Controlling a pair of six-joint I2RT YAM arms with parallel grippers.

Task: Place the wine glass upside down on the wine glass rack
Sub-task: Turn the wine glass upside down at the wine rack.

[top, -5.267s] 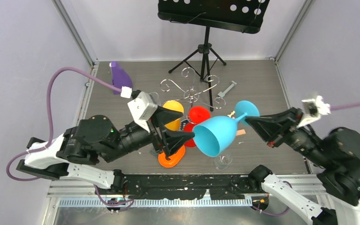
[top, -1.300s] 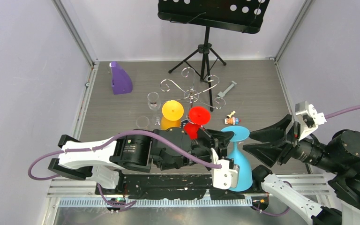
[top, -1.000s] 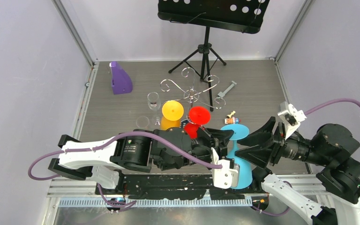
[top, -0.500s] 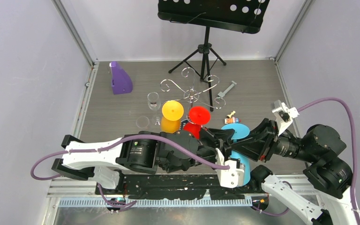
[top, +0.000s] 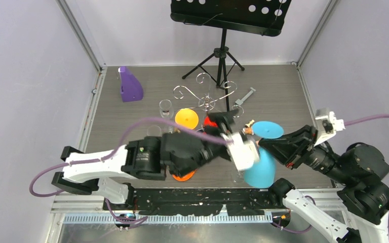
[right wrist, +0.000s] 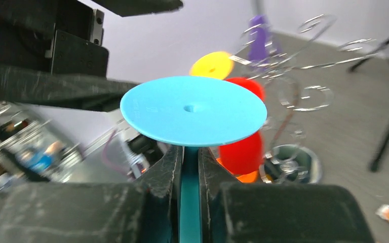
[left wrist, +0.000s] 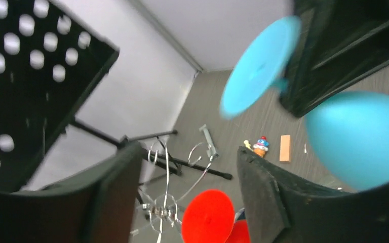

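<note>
Right gripper (right wrist: 190, 154): pressed in on the stem of the blue wine glass (top: 261, 169), one finger to each side of the stem directly under the foot. The glass is carried in the air over the near right part of the worktop (top: 283, 86). It is tilted, with the flat foot higher and further from the arm bases and the bowl lower, towards the near edge. Left gripper (left wrist: 187, 182): fingers (left wrist: 266, 200) spread, nothing between them. The blue bowl lies just beside one finger; contact cannot be confirmed. The wine glass rack (top: 206, 99) stands at mid worktop, apart from the blue glass, which is clear of its curled wire arms. A red wine glass (right wrist: 241, 147) and a yellow wine glass (top: 186, 118) are at the rack's near side, feet uppermost. Whether they hang from the arms cannot be told. Behind the rack stands a black music stand (top: 224, 50). A purple object (top: 129, 85) sits towards the far left corner.
</note>
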